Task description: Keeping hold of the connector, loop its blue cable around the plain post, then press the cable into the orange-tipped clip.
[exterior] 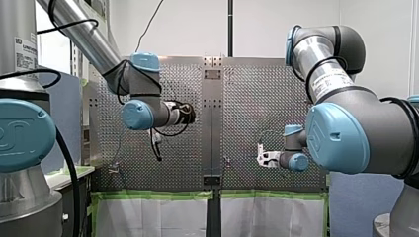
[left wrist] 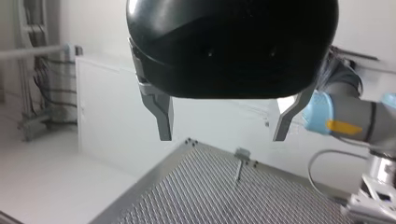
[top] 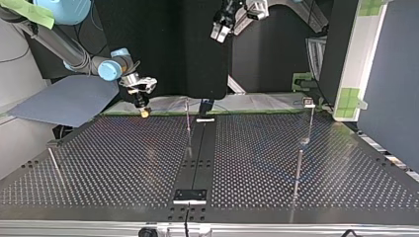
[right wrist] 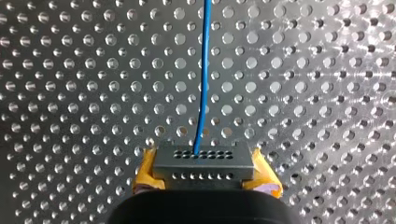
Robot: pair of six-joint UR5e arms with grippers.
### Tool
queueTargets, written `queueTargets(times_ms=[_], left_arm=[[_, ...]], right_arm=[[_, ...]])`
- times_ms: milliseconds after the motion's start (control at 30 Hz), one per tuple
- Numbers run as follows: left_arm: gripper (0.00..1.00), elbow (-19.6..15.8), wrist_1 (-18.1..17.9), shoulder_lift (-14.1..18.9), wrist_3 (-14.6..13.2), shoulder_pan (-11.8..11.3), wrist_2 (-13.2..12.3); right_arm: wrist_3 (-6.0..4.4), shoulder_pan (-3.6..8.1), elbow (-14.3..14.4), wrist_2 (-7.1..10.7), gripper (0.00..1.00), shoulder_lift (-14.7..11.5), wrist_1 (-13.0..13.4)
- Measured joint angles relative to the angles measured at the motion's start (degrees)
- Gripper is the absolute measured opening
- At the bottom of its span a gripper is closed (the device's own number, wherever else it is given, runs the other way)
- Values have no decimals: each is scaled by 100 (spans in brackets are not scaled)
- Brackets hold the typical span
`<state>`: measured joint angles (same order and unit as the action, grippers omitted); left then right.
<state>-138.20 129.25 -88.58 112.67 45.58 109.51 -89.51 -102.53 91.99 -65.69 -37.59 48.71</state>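
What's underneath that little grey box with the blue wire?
The holed metal table. My right hand holds the connector over it, so the patch straight below is covered.

bright, washed-out left wrist view; glare spots on the perforated table (right wrist: 303,70).

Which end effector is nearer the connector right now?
Right. My right end effector is shut on the connector, gripping it by its sides. My left end effector hangs open and empty, raised well away from it.
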Motion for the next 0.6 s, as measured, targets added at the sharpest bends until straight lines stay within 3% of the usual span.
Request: queueTargets(times_ms=[133, 367, 467, 600], left_arm=[[100, -10, -195, 11, -9, -21, -198], [100, -18, -285, 12, -28, -28, -347], [100, -19, -290, 11, -33, -29, -353], [100, -17, -292, 10, -36, -29, -361]], right_arm=[[40, 45, 0, -100, 0, -13, -21], [95, 120, -1, -29, 0, -242, -149], [27, 145, -1, -68, 0, -410, -203], [-168, 147, 0, -177, 0, -658, -245]])
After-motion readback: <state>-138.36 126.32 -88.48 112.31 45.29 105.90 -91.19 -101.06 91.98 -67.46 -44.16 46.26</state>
